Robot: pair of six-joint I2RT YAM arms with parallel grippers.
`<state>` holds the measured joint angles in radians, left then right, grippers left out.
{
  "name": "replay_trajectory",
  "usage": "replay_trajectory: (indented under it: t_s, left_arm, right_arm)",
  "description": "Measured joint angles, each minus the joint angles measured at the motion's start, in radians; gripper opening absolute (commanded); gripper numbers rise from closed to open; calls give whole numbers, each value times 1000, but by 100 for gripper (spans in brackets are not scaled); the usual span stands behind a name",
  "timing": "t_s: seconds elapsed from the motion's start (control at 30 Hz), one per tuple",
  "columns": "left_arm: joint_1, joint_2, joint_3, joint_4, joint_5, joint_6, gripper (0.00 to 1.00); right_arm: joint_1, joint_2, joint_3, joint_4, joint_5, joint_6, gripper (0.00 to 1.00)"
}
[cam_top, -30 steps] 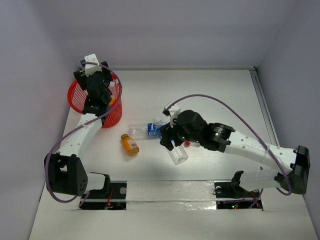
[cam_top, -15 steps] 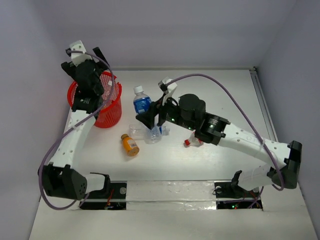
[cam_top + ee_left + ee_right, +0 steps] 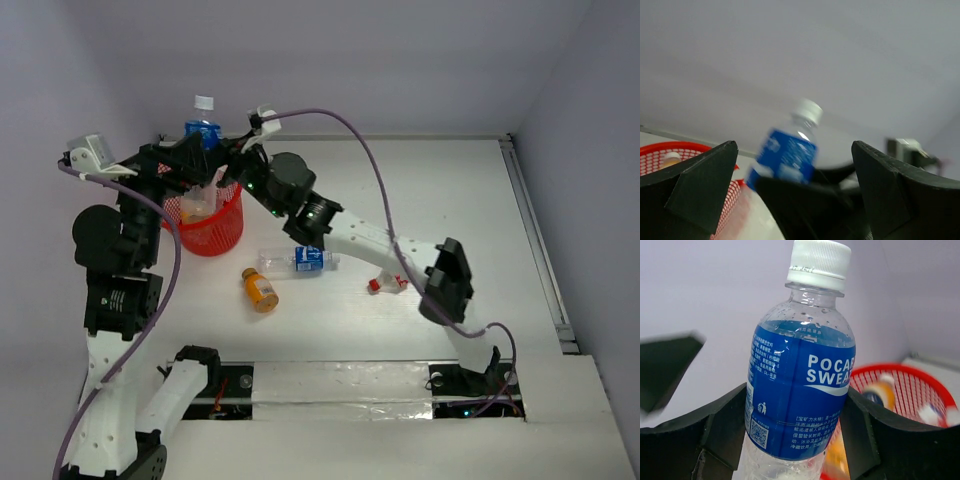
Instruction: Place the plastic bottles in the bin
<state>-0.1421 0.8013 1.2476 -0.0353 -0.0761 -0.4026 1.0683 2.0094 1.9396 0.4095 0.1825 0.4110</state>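
Note:
My right gripper (image 3: 212, 152) (image 3: 796, 407) is shut on a clear plastic bottle (image 3: 203, 128) (image 3: 800, 390) with a blue label and white cap, held upright beside and above the red mesh bin (image 3: 222, 236) (image 3: 920, 376). An orange bottle (image 3: 881, 392) lies inside the bin. My left gripper (image 3: 172, 168) (image 3: 795, 150) hangs open and empty by the bin's far rim, facing the held bottle (image 3: 786, 152). On the table lie a clear bottle with a blue label (image 3: 298, 260) and an orange-filled bottle (image 3: 260, 289).
A small red-capped piece (image 3: 385, 284) lies on the table right of the lying bottles. The right arm stretches across the table's middle toward the bin. Walls close in at the back and both sides; a rail (image 3: 530, 230) runs along the right edge.
The right arm lifted the blue-labelled bottle off the table and carried it left to the bin. The left arm turned its gripper toward the held bottle and its jaws stayed open.

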Motion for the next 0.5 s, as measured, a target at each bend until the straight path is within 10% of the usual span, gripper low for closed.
replay_trajectory:
  t_s: [0.23, 0.5]
  left_arm:
    - [3, -37, -76, -48, 82, -14, 97]
    - [9, -26, -143, -70, 92, -15, 97]
  right_arm:
    - [-16, 446, 622, -138, 27, -50, 56]
    - [-28, 487, 505, -266, 10, -41, 62]
